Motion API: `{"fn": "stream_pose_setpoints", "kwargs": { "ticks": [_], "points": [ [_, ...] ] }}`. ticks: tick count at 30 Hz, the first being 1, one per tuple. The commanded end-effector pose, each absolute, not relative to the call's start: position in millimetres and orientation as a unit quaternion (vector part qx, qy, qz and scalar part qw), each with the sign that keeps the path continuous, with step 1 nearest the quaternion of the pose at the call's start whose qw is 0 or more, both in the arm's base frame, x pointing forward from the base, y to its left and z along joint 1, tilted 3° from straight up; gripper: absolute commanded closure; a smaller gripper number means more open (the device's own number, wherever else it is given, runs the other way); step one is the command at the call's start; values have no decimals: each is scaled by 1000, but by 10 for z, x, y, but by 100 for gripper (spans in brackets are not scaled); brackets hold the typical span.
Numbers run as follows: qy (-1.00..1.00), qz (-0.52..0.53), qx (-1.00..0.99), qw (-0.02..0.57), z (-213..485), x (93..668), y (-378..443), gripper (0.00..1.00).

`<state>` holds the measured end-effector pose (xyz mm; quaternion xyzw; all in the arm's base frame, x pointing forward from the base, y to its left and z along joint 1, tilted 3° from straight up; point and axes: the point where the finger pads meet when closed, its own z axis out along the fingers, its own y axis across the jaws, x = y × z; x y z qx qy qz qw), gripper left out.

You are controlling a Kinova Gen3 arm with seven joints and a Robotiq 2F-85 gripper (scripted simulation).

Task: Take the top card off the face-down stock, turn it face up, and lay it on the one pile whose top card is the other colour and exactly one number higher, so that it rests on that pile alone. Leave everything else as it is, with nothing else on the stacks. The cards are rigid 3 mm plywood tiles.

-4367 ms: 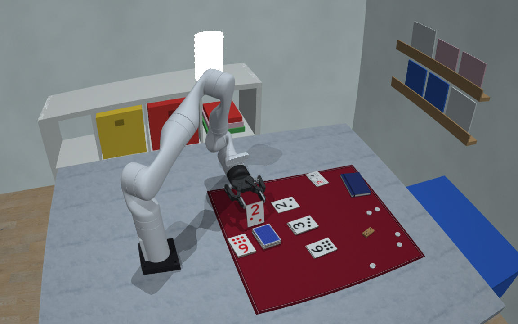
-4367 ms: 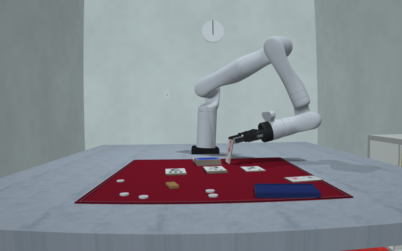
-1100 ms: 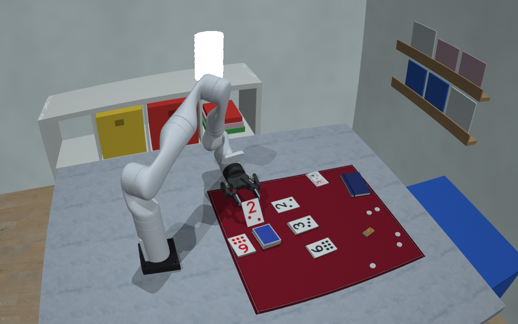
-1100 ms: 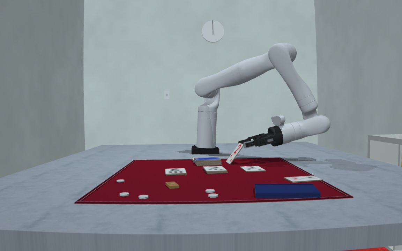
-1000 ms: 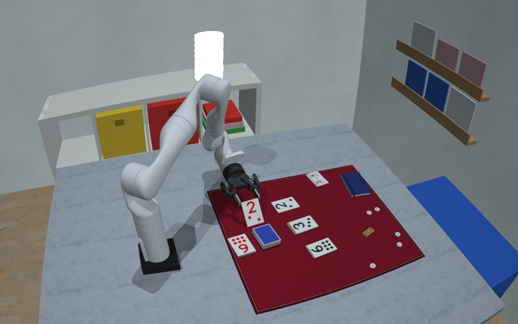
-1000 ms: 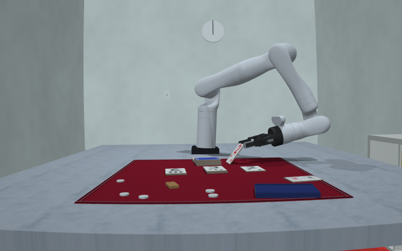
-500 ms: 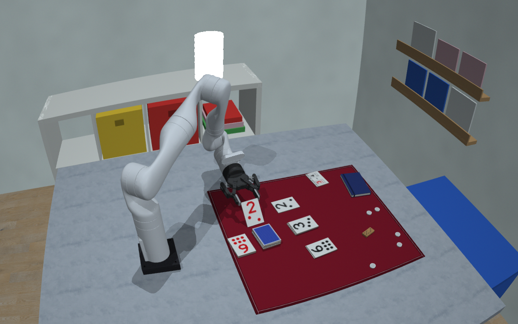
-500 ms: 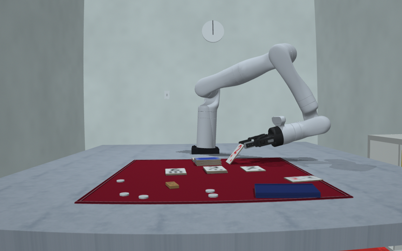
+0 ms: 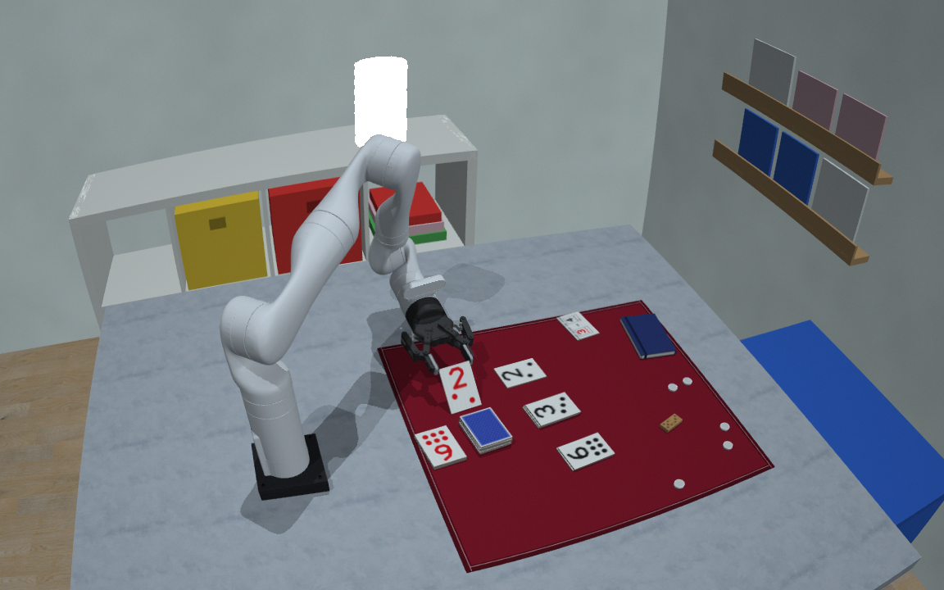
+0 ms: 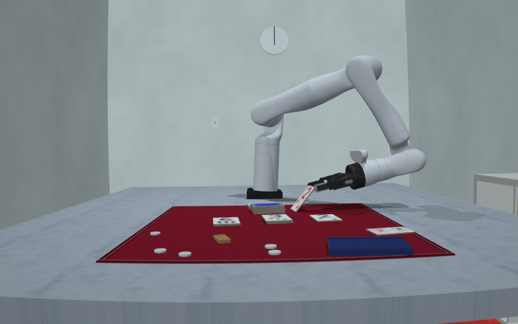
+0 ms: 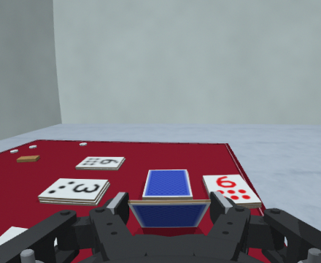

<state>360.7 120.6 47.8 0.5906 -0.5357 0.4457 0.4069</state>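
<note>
My gripper [image 9: 451,362] [image 10: 313,186] [image 11: 169,204] is shut on a red 2 card [image 9: 458,386] [image 10: 303,198] [image 11: 168,215], gripping its two side edges near the top. The card hangs tilted, its face toward the top camera and its blue back toward the wrist, with its lower edge at or just above the red mat [image 9: 570,506]. The blue-backed stock [image 9: 486,428] [image 10: 266,206] [image 11: 168,183] lies just beyond it. Piles show a black 3 [image 9: 551,410] [image 10: 277,218] [image 11: 75,190], a black 2 [image 9: 519,372] [image 10: 325,218], a black 6 [image 9: 585,450] [image 10: 226,221] and a red 6 [image 9: 439,447] [image 11: 230,190].
A blue book [image 9: 647,335] [image 10: 369,245] and a small overlapped pair of cards [image 9: 578,325] [image 10: 389,231] lie at the mat's far corner. A brown domino [image 9: 671,422] [image 10: 221,239] and several white chips [image 9: 724,426] are scattered on the mat's right side.
</note>
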Motion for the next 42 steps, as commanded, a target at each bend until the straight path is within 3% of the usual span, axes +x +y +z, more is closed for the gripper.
{"fn": "stream_pose_setpoints", "kwargs": {
  "ticks": [1, 25, 42],
  "points": [
    [-538, 444, 591, 405, 492, 3613, 1207, 29],
    [-563, 404, 619, 369, 492, 3611, 1226, 29],
    [-598, 340, 656, 311, 489, 3609, 1249, 29]
  ]
}}
